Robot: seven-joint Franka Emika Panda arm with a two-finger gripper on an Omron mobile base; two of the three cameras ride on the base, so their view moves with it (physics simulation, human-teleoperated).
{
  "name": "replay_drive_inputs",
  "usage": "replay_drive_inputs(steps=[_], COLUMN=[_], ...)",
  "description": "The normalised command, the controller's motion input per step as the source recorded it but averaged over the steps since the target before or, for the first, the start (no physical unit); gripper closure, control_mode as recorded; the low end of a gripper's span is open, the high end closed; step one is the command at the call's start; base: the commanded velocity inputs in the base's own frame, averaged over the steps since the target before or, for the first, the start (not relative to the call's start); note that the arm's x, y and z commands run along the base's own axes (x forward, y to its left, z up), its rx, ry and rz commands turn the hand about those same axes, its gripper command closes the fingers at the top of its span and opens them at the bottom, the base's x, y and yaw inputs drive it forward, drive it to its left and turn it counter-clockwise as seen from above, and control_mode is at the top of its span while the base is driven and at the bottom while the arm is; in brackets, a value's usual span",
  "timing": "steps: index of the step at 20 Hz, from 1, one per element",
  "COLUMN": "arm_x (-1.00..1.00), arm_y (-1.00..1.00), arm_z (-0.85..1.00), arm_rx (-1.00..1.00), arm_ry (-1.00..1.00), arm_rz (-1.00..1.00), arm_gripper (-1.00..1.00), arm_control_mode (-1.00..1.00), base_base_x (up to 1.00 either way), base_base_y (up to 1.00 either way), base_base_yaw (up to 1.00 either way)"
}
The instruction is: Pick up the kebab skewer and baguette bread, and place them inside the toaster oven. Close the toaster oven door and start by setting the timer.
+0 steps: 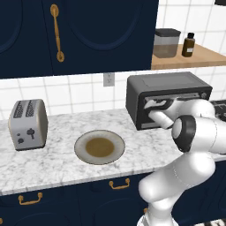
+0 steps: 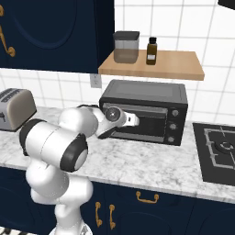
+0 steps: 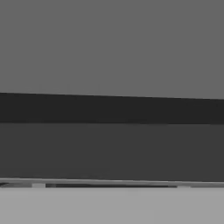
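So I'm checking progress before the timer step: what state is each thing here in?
toaster oven door: shut, upright against the oven front.
toaster oven: on the counter; contents can't be made out.
plate: bare, no food on it.
toaster: slots without bread.
gripper: at the oven door, jaws open.

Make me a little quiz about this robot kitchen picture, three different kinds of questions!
1. True or false: the plate on the counter has food on it.
2. Which sits left of the plate? A) silver toaster B) brown bottle C) stove
3. Fill in: the robot's hand is up against the front of the toaster ____.

Key: 1 false; 2 A; 3 oven.
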Motion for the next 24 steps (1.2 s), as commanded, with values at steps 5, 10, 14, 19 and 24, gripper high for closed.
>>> replay_drive_inputs(steps=[5, 10, 14, 19, 24], arm_x=[0.38, 0.56, -0.49, -0.93, -0.48], arm_y=[0.19, 0.22, -0.08, -0.25, -0.24], arm_z=[0.01, 0.14, 0.62, 0.9, 0.99], arm_rx=[0.05, 0.07, 0.01, 0.0, 0.0], arm_ry=[-0.24, -0.23, -0.01, 0.18, 0.36], arm_rz=[0.0, 0.0, 0.0, 0.0, 0.0], arm_gripper=[-1.0, -1.0, -1.0, -1.0, -1.0], arm_control_mode=[-1.0, -1.0, -1.0, -1.0, -1.0], base_base_x=[0.0, 0.0, 0.0, 0.0, 0.0], base_base_y=[0.0, 0.0, 0.0, 0.0, 0.0], base_base_yaw=[0.0, 0.0, 0.0, 0.0, 0.0])
